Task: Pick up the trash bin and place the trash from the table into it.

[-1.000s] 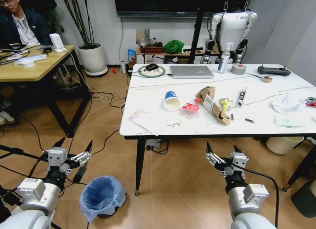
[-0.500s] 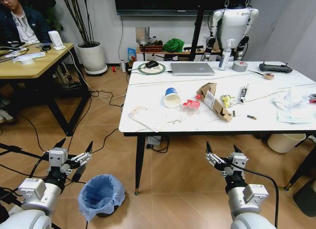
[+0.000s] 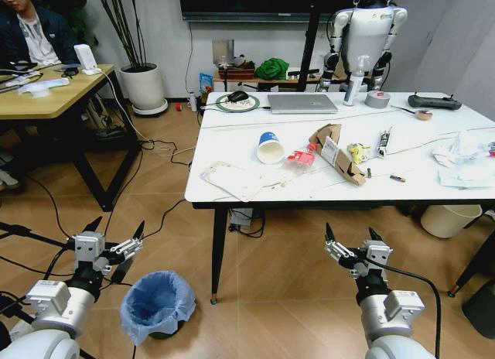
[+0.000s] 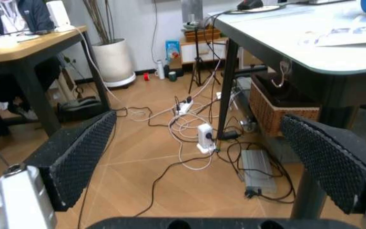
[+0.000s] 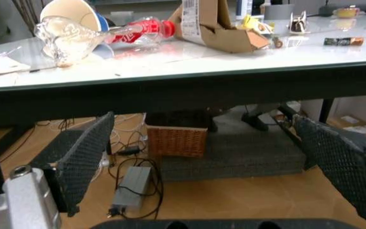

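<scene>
1. Bin first: trash bin (image 3: 158,306) stands on the floor, just off the desk's near-left corner, close beside the left tool (image 3: 108,245). Untouched so far.
2. Handling, my guess: small and light, prob. stiff plastic under a soft crinkly blue liner bunched over the rim. Liner alone would slip or tear, so best to pinch rim wall plus bag together and keep it upright.
3. Trash lies on the desk (image 3: 255,206), mostly mid-front: paper cup (image 3: 269,152) on its side, crushed bottle (image 3: 298,159) touching beside it, cardboard piece (image 3: 336,153) just beyond, flat white packet (image 3: 230,179) near the front-left edge, crumpled tissues (image 3: 458,162) toward the right edge.
4. All light stuff, I'd say; cup and bottle may roll, packet lies flat and looks hard to get under, tissues soft.
5. Left tool: fingers spread wide, empty, hanging low over the floor left of the desk.
6. Right tool (image 3: 357,249): also spread, empty, low in front of the desk's front edge; its wrist view looks under that edge at a wicker basket (image 5: 177,140).
7. Desk top glossy marble-look, prob. slick, slim black legs. Laptop (image 3: 302,103) and tape roll (image 3: 377,100) at the far edge aren't trash.
8. Room: wood-pattern floor w/ loose cables (image 4: 189,138), wooden table (image 3: 46,96) and plant pot (image 3: 144,89) to the left, cream bucket (image 3: 448,218) under the right end.
</scene>
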{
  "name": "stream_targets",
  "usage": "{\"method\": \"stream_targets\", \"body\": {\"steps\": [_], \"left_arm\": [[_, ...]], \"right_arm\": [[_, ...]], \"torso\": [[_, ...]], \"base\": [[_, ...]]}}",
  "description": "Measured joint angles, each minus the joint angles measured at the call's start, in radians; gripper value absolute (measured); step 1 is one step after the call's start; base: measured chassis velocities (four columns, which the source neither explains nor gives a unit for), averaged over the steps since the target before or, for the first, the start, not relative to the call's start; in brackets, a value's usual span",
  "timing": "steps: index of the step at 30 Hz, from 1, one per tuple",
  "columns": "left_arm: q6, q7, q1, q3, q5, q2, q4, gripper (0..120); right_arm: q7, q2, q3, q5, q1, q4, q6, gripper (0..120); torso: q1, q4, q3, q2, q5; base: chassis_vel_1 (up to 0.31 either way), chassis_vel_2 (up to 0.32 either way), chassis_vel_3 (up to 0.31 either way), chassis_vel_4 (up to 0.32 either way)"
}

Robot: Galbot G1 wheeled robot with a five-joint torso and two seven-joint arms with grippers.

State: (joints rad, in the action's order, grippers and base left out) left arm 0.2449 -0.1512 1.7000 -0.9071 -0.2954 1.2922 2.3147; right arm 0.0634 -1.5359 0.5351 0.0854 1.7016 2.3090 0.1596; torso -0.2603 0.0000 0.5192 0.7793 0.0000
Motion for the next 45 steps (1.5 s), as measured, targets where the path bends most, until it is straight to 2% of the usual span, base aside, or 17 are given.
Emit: {"method": "stream_targets", "body": {"steps": [5, 45], "left_arm": [[0.005, 0.002, 0.009, 0.007, 0.001, 0.002, 0.017, 100], [0.018, 0.005, 0.001, 0.007, 0.003, -0.018, 0.017, 100]], "right_arm": [[-0.002, 0.003, -0.005, 0.0, 0.01, 0.002, -0.006, 100], [-0.003, 0.025, -0.021, 0.018, 0.017, -0.012, -0.047, 100]], "torso": [[0.013, 0.0, -0.021, -0.034, 0.0001], [0.08, 0.0, -0.12, -0.2, 0.0]], "base": [[0.0, 0.0, 0.0, 0.0], [0.0, 0.0, 0.0, 0.0]]}}
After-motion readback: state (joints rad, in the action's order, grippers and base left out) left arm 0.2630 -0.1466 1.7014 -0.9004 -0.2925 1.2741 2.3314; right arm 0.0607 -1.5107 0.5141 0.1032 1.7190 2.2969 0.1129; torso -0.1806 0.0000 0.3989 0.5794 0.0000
